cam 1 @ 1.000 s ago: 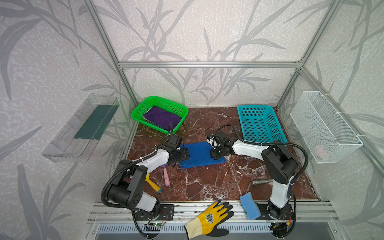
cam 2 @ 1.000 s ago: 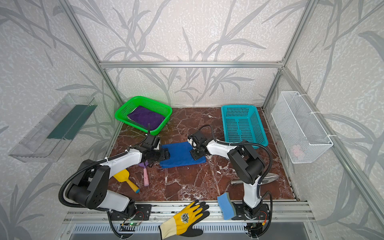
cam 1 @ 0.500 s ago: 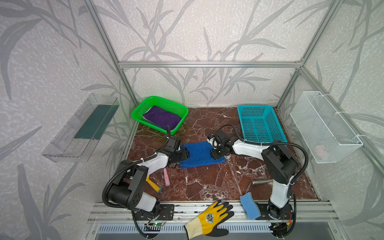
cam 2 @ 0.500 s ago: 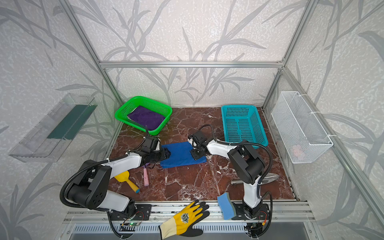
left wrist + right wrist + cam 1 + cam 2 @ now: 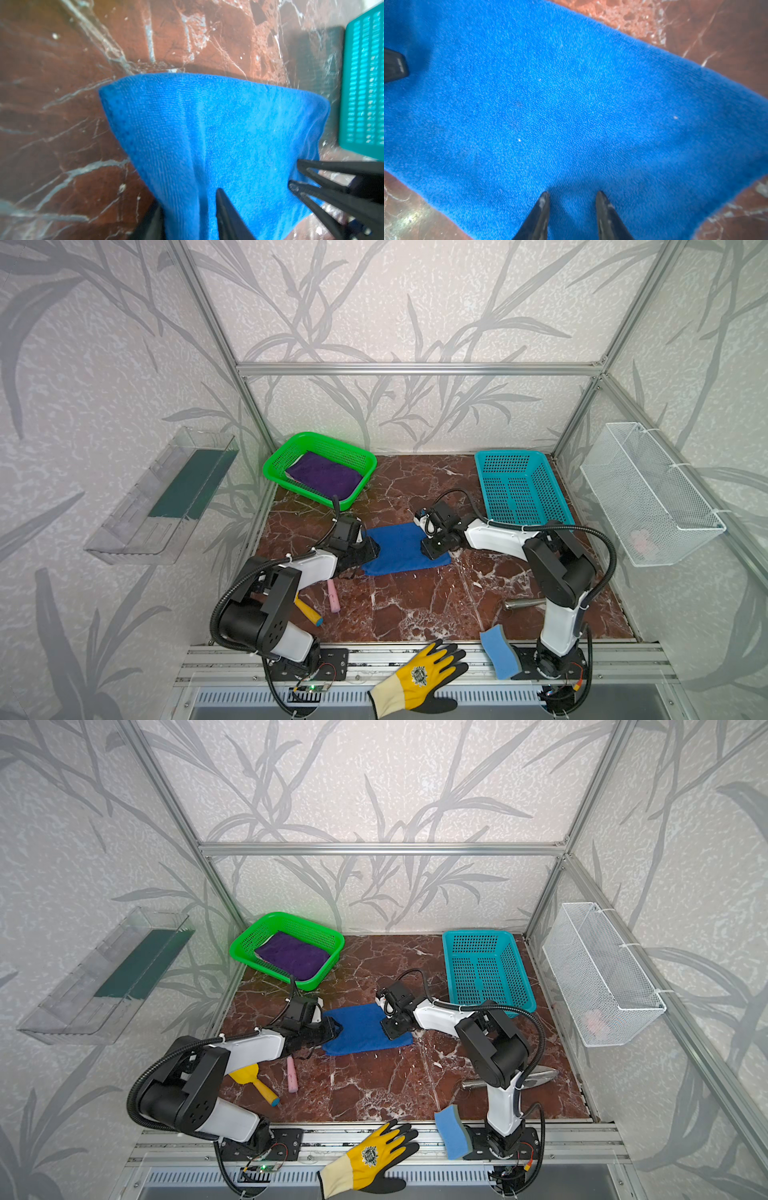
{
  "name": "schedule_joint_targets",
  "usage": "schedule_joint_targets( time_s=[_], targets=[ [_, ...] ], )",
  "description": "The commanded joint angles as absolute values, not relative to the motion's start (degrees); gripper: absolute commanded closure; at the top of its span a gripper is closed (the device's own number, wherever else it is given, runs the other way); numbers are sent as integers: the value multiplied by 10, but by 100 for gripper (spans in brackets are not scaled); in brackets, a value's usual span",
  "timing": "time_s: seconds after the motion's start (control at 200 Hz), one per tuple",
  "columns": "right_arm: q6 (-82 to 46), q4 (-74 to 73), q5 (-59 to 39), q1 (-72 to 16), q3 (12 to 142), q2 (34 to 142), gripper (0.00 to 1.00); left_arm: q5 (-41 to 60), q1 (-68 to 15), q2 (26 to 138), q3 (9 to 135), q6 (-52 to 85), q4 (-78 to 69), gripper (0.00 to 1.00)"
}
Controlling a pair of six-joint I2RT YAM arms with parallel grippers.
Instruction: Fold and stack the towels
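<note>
Two grippers are working one towel from opposite ends.

Left to right:
- The purple towel (image 5: 324, 477) is lying flat in the green basket (image 5: 268, 464) at the far-left corner of the table (image 5: 415, 605).
- The left arm is reaching low and nearly level over the table. The left gripper (image 5: 373, 550) is sitting at the left edge of the blue towel (image 5: 399, 549).
- In the left wrist view the cloth is puckering into ridges that are converging between the fingers (image 5: 224, 209). I am reading that as jaws clamped on that edge.
- The blue towel is lying mid-table between both grippers and is looking already doubled.
- The right arm is stretching in low from the right. The right gripper (image 5: 432, 551) is pointing down onto the towel's right end.
- Its fingertips (image 5: 543, 204) are standing a little apart with cloth filling the gap. I cannot tell whether they are pinching or merely pressing.
- The teal basket (image 5: 484, 456) is standing just behind that arm.

Judgement: the step in hand is taking hold of both ends for a fold or a lift. Doing it well is depending on three things:
- catching every layer at each end;
- raising both ends level and together;
- keeping the cloth lightly taut so the fold is not sliding open before it is going onto the purple towel.
</note>
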State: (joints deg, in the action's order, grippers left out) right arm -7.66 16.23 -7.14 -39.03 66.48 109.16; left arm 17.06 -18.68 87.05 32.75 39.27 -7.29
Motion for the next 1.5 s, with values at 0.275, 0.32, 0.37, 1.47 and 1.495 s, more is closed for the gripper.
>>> schedule_joint_targets(
  time_s=[0.275, 0.32, 0.37, 1.47, 1.495],
  targets=[
    [-75, 213, -56, -384, 645, 1104, 61, 162, -188, 915, 338, 385, -1, 100],
    [-76, 211, -58, -384, 646, 1102, 61, 157, -188, 914, 346, 380, 10, 100],
    [-79, 208, -59, -384, 646, 1098, 61, 149, -188, 915, 358, 371, 28, 100],
    [-46, -152, -64, -335, 381, 793, 1, -115, -188, 1145, 1019, -25, 512, 100],
    [-45, -157, -67, -335, 378, 794, 1, -123, -188, 1149, 1030, -29, 519, 100]
  ],
)
